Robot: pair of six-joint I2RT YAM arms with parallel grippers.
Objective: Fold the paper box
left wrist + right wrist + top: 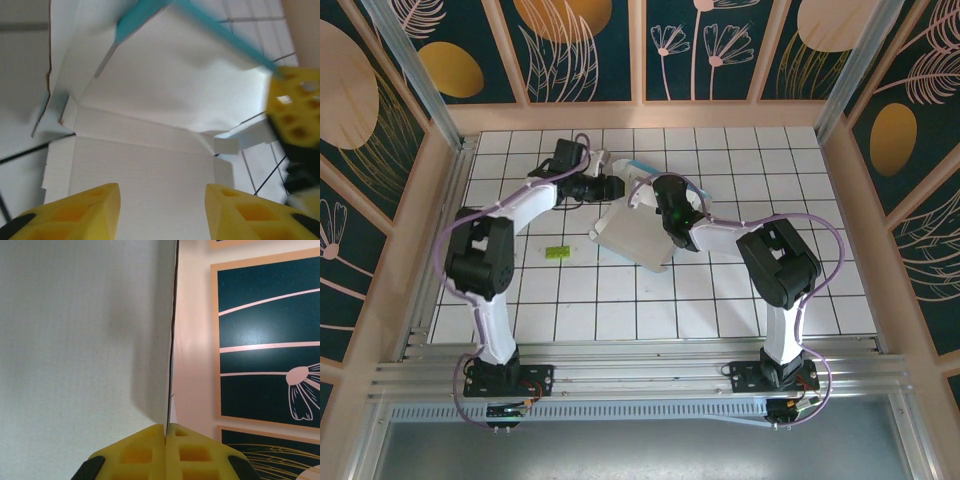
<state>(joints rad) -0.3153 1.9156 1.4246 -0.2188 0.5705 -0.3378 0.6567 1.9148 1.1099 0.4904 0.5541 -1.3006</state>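
My right gripper (165,427) is pinched tight on an edge of the paper box (75,340) — the thin card stands between my two yellow pads (195,452). My left gripper (162,192) has its jaws apart with nothing between them, facing the box's white inside. The box sits mid-table on the white tiled table (800,290), between my two arms — its teal edge towards the back wall.

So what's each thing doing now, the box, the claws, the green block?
paper box: half folded, flaps up, white inside showing.
left gripper: open, fingers apart, facing the box.
right gripper: shut on the box's edge.
green block: lying loose, apart from the box.
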